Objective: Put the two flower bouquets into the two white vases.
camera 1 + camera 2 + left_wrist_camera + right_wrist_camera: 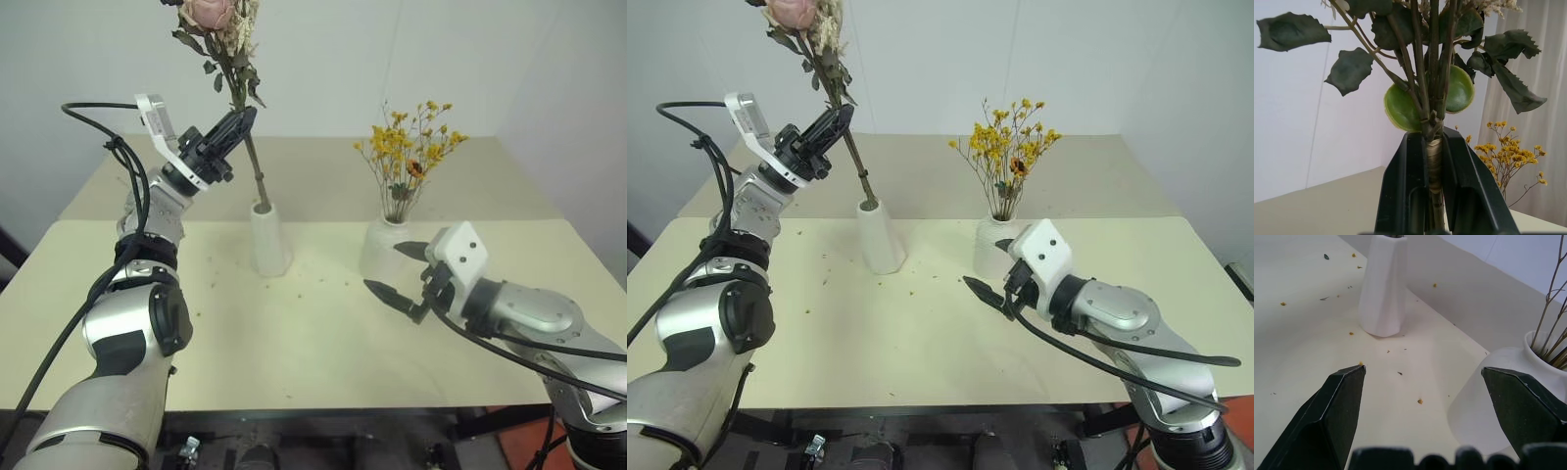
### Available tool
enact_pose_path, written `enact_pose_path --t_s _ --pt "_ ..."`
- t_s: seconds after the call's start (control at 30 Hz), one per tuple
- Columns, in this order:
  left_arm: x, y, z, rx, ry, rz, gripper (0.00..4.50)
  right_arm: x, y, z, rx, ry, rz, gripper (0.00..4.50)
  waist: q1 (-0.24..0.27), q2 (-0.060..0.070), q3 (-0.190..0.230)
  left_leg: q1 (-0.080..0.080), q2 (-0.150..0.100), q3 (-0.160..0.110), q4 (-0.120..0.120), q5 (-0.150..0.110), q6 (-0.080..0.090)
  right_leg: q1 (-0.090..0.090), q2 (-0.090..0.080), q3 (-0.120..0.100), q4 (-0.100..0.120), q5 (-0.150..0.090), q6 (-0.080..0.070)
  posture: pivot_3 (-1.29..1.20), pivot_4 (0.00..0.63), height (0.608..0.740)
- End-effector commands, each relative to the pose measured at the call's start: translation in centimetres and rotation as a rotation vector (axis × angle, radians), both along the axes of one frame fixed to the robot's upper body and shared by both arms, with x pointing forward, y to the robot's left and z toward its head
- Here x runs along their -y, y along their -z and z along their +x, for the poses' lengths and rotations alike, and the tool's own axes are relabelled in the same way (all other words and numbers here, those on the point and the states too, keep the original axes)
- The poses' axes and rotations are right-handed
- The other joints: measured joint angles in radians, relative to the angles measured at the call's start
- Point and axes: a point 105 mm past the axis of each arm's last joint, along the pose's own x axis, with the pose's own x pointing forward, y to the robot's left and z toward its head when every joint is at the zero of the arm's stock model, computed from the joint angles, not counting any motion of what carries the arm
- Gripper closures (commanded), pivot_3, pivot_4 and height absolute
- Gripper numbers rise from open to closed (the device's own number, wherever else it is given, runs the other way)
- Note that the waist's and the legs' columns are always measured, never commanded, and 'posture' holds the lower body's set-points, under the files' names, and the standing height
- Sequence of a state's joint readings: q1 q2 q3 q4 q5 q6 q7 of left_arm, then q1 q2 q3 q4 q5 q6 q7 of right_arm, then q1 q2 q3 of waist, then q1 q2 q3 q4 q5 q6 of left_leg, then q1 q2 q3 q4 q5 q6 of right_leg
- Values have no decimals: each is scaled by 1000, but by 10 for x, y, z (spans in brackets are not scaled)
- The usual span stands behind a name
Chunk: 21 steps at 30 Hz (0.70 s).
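Status: one of two placements is complete; the second is under way.

The yellow bouquet stands in the squat vase, stems down through its narrow neck. That half of the task looks finished.

The rose bouquet is not yet released. The left gripper is pressed together on its stems, pinching them at the wrapped band just below the leaves, as the left wrist view confirms. The bouquet leans, blossoms up and toward the robot's left. The lower end of the stems reaches the mouth of the tall vase and appears to enter it, though how deep it sits cannot be told. Judged from this, what remains is to settle the stems fully, let go and withdraw without tipping the slim vase.

The right gripper is spread wide and holds nothing. It hovers well above the surface, just beside the squat vase on the robot's side; one finger lies close against the vase wall in the right wrist view, and whether it touches cannot be told.

Count: two bouquets, two white vases, both vases upright and near each other at mid-surface. Small flecks of dried petal are scattered on the surface around the vases, too many and too fine to count.
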State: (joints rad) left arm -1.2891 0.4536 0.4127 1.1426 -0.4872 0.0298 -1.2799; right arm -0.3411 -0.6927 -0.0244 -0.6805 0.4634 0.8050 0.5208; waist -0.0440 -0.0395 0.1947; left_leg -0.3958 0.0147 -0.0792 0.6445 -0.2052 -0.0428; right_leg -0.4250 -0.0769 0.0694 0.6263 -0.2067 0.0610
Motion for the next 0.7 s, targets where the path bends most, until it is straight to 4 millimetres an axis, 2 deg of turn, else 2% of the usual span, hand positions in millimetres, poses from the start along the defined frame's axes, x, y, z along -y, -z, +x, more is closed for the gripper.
enact_pose_path --t_s 0.03,0.43,0.7 --pt "-5 -6 -5 37 -9 20 4373 -1 -10 -2 57 -13 7 0 0 0 0 0 0 0 0 0 0 0 0 0 0 0 0 0 150 740" --pt "-9 -2 -7 41 -18 -2 4373 -2 -8 0 57 -13 0 0 1 0 0 0 0 0 0 0 0 0 0 0 0 0 0 0 150 740" --pt "-10 -13 -8 69 -14 -61 4373 -2 -8 1 56 -12 1 0 0 0 0 1 0 0 0 0 0 0 0 0 1 0 0 0 150 740"
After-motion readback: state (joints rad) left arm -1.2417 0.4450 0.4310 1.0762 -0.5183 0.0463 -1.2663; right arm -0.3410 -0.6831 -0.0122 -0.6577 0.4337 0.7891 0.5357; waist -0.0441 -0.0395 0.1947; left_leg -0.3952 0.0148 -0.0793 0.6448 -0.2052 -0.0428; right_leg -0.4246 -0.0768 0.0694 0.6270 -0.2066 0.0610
